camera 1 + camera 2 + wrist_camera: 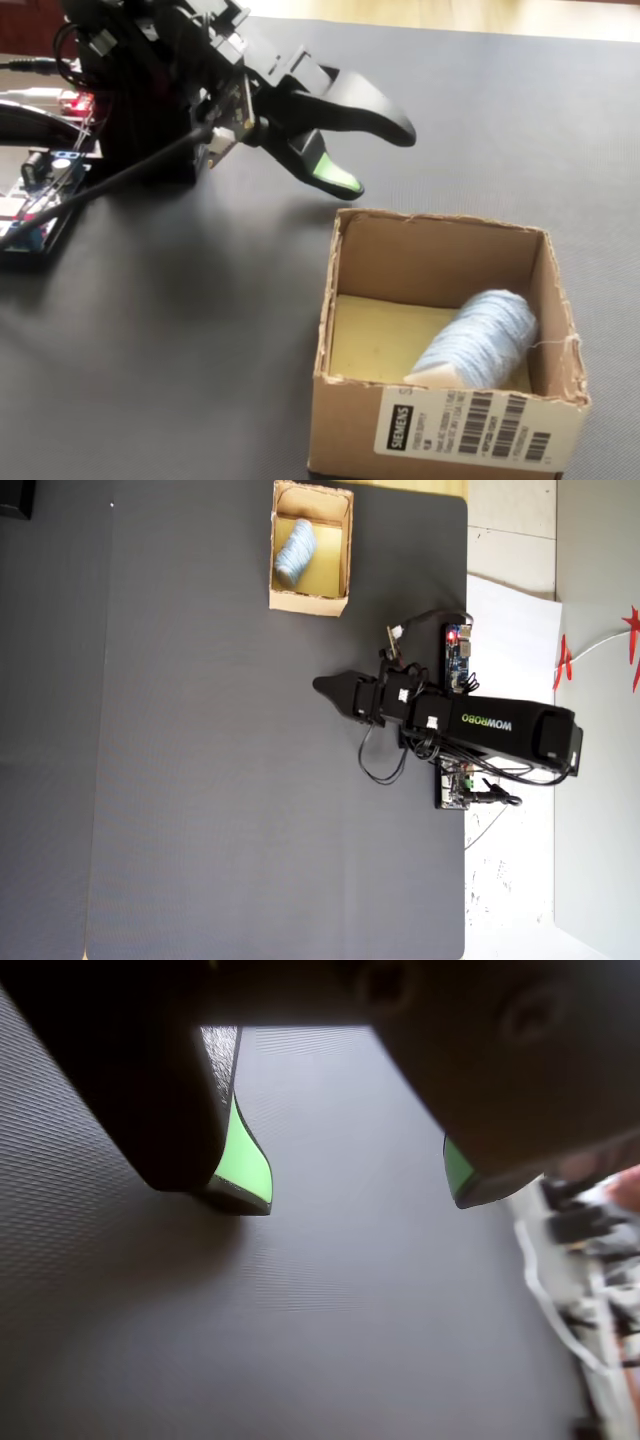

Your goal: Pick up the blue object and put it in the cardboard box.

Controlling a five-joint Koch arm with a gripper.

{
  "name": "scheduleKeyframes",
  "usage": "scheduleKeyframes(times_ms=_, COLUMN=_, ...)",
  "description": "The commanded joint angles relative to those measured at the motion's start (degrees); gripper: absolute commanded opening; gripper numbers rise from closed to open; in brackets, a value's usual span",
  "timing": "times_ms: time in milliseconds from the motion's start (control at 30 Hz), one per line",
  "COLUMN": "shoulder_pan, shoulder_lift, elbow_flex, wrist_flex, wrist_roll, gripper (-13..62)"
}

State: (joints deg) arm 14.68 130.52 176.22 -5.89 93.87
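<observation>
The blue object (478,335) lies inside the cardboard box (440,262), leaning toward its right wall in the fixed view. The overhead view shows the blue object (295,552) in the box (310,602) at the top of the dark mat. My gripper (378,158) hangs open above the mat, up and to the left of the box, with nothing between its jaws. In the wrist view the gripper (355,1198) shows two green-padded fingers (245,1165) wide apart over bare mat. From overhead the gripper (322,687) points left, well below the box.
Circuit boards (457,655) and loose cables (385,765) sit beside the arm's base at the mat's right edge. One board (40,200) lies at the far left of the fixed view. A white sheet (510,610) lies beyond the mat.
</observation>
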Motion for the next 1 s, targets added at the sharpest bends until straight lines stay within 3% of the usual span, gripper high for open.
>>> scheduleKeyframes(times_ms=0, shoulder_pan=0.0, shoulder_lift=5.3, elbow_flex=2.5, wrist_flex=1.5, wrist_roll=0.5, gripper=34.6)
scheduleKeyframes(times_ms=967, shoulder_pan=0.6, shoulder_lift=5.2, elbow_flex=2.5, wrist_flex=2.1, wrist_roll=0.4, gripper=34.1)
